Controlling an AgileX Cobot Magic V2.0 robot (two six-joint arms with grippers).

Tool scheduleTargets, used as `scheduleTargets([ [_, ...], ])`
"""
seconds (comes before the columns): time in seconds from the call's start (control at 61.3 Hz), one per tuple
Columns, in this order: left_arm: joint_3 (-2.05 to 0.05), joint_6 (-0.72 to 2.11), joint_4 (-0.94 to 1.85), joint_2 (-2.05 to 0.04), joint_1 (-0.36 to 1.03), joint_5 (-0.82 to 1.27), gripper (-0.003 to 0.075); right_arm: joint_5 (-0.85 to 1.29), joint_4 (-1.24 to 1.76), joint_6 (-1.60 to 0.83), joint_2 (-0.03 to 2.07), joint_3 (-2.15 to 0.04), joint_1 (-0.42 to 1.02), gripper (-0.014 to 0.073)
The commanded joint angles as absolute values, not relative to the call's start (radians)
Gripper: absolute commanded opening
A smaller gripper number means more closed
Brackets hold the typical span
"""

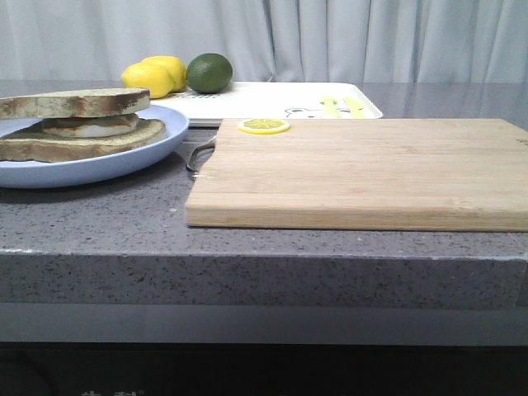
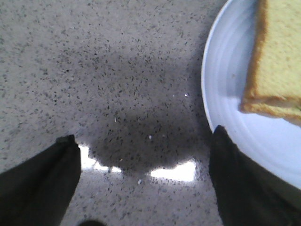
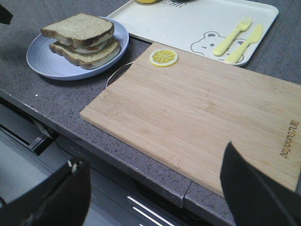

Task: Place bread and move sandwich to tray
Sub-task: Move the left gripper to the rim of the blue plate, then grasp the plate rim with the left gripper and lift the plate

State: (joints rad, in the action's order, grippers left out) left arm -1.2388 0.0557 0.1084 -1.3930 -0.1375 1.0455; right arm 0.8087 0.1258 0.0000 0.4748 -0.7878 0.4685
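The bread (image 1: 74, 102) lies on top of the sandwich (image 1: 82, 136) on the light-blue plate (image 1: 99, 165), which stands just beside the wooden cutting board (image 1: 363, 173). The white tray (image 3: 188, 23) is behind the board, and a lemon slice (image 3: 163, 57) lies on the board's corner. The left gripper (image 2: 143, 183) hangs spread over the counter (image 2: 94, 70) beside the plate, and the right gripper (image 3: 155, 188) is also spread, holding nothing, above the board's near edge.

Both wrist views show only dark fingers. The left gripper (image 2: 146, 188) has two matte black, wedge-shaped fingers (image 2: 40, 181). The right gripper (image 3: 155, 193) has matching black fingers (image 3: 256, 190), one with a small pale fleck at its tip.

bread (image 3: 79, 29) atop sandwich (image 3: 87, 54), tray (image 3: 188, 26) behind
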Motion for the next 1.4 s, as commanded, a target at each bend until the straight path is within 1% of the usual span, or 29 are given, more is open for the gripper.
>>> scheduleTargets([
  [0.0, -1.318, 0.101, 0.223, -1.469, -0.169, 1.043, 0.0543, 0.729, 0.125, -0.006, 0.477, -0.808, 0.465, 0.0581],
  [0.228, -1.36, 0.243, 0.466, -1.611, -0.19, 1.062, 0.0543, 0.729, 0.125, -0.006, 0.477, -0.808, 0.465, 0.0581],
  [0.391, -1.36, 0.268, 0.505, -1.641, -0.19, 1.046, 0.0539, 0.729, 0.125, -0.006, 0.477, -0.808, 0.465, 0.0581],
  [0.489, -1.36, 0.268, 0.505, -1.645, -0.19, 1.046, 0.0454, 0.731, 0.125, -0.006, 0.477, -0.808, 0.465, 0.0581],
  [0.587, -1.36, 0.268, 0.505, -1.645, -0.19, 1.046, 0.033, 0.731, 0.125, -0.006, 0.477, -0.808, 0.465, 0.0581],
  [0.652, -1.36, 0.268, 0.505, -1.649, -0.19, 1.046, 0.0265, 0.731, 0.125, -0.006, 0.477, -0.808, 0.465, 0.0581],
  [0.734, -1.36, 0.268, 0.505, -1.658, -0.19, 1.044, 0.0209, 0.731, 0.125, -0.006, 0.477, -0.808, 0.465, 0.0581],
  [0.832, -1.36, 0.268, 0.507, -1.676, -0.19, 1.042, 0.0188, 0.731, 0.125, -0.006, 0.477, -0.808, 0.465, 0.0581],
  [1.207, -1.36, 0.27, 0.507, -1.692, -0.19, 1.04, 0.0182, 0.73, 0.125, -0.006, 0.477, -0.808, 0.465, 0.0581],
  [1.256, -1.36, 0.27, 0.507, -1.692, -0.19, 1.04, 0.0162, 0.73, 0.125, -0.006, 0.477, -0.808, 0.465, 0.0581],
  [1.387, -1.36, 0.27, 0.507, -1.692, -0.19, 1.04, 0.0072, 0.73, 0.125, -0.006, 0.477, -0.808, 0.465, 0.0581],
])
